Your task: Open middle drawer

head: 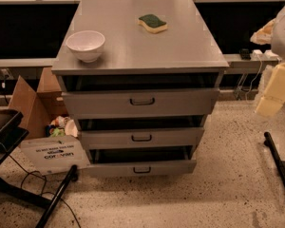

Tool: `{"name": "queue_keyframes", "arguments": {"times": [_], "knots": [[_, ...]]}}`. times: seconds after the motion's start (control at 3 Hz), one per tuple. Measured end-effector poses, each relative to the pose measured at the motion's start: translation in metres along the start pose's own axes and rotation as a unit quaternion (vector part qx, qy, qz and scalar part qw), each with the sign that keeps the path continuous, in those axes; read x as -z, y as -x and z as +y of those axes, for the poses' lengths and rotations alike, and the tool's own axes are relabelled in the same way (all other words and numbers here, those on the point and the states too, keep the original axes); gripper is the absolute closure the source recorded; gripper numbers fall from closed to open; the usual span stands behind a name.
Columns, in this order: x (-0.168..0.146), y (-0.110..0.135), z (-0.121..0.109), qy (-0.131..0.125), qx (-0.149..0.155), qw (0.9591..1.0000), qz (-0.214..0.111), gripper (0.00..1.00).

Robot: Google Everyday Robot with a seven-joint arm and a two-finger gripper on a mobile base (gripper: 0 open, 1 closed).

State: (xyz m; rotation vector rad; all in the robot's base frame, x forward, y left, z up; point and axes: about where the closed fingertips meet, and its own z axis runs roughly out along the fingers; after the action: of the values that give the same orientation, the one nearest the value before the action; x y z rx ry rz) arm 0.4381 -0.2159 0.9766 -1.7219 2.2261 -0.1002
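The middle drawer (109, 139) sits between the top drawer (99, 103) and the bottom drawer (109, 168) under the desk (133, 51). The pincer (270, 101) hangs at the right edge, well apart from all three; it is open. The three loop handles stack closely, so a reach slightly off in height would likely take the wrong one. The middle handle (141, 137) is small, so a shallow grip could slip. The top front juts out above it and might be struck. A hard tug could rattle the bowl (85, 45).

Three drawers (141, 102) (141, 137) (141, 168), one bowl (86, 45), one sponge (152, 23); gripper (274, 91) right.
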Motion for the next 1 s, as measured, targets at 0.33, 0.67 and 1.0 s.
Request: {"name": "queue_keyframes", "arguments": {"times": [0.33,0.67,1.0], "knots": [[0.0,0.001,0.001,-0.004,0.001,1.0,-0.004,0.0],[-0.028,-0.001,0.01,-0.003,-0.004,1.0,-0.004,0.0],[-0.09,-0.02,0.022,-0.006,-0.004,0.9999,0.01,0.0]]}}
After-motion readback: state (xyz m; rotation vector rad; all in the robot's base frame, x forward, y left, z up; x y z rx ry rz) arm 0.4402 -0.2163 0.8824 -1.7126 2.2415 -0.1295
